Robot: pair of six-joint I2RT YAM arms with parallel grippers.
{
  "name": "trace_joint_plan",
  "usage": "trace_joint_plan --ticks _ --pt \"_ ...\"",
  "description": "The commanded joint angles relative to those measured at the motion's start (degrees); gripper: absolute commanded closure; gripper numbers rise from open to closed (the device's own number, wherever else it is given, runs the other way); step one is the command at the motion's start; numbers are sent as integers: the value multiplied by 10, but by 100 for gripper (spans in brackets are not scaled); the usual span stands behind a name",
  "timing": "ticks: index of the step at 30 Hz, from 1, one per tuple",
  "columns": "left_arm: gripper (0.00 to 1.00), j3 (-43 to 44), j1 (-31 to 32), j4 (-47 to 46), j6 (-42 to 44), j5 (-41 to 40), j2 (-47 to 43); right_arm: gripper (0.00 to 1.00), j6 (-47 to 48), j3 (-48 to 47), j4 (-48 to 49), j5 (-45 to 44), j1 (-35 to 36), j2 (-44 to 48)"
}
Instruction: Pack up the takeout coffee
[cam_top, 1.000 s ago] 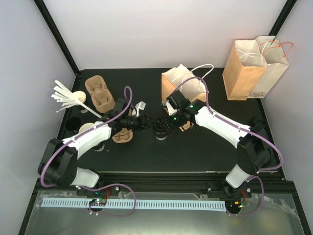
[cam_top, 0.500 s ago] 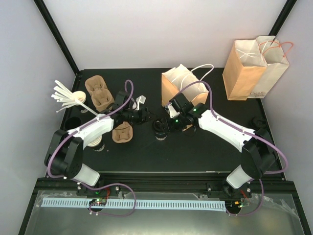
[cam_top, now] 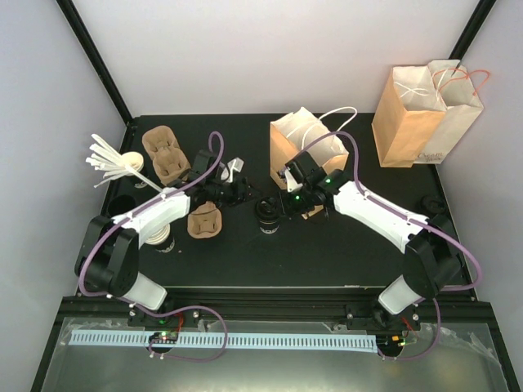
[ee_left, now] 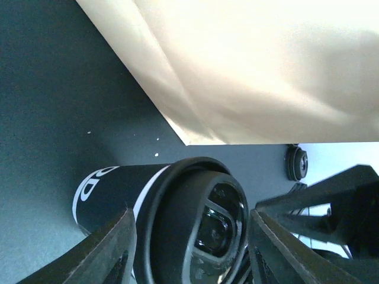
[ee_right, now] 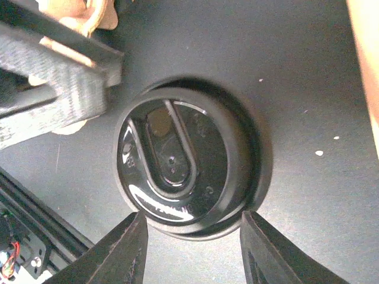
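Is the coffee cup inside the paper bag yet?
No, the coffee cup stands on the table next to the paper bag, not inside it.

Bright, even overhead light, glare streaking the takeout coffee (ee_right: 177,160) lid, near fingers (ee_right: 115,254) softly blurred.

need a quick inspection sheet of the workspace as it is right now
surface: black tabletop, a few pale specks
job's things: takeout coffee upright, lid on, near the open paper bag, apart from it
clutter: pulp cup carriers and white stirrers far left; two paper bags far right
grippers: left pincer open, facing the cup's side; right pincer open above the lid
cables: purple cables loop along both arms
surroundings: white walls, black frame posts
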State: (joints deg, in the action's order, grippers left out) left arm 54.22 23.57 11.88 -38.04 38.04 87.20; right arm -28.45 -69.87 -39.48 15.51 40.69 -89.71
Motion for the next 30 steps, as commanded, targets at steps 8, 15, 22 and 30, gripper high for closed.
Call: trace_joint_plan --ticks 8,15,22,30 --pt "56 -21 8 36 -15 -12 -98 58 45 -62 -10 -36 -23 -32" --pt "65 -64 28 -15 -67 6 -116 61 56 -80 -11 -21 -27 -58" --pt "74 -62 30 -20 -65 12 -93 66 55 -67 -10 -13 -28 -58" --pt "75 -50 31 -14 -52 15 -64 72 36 -35 1 5 -28 -42"
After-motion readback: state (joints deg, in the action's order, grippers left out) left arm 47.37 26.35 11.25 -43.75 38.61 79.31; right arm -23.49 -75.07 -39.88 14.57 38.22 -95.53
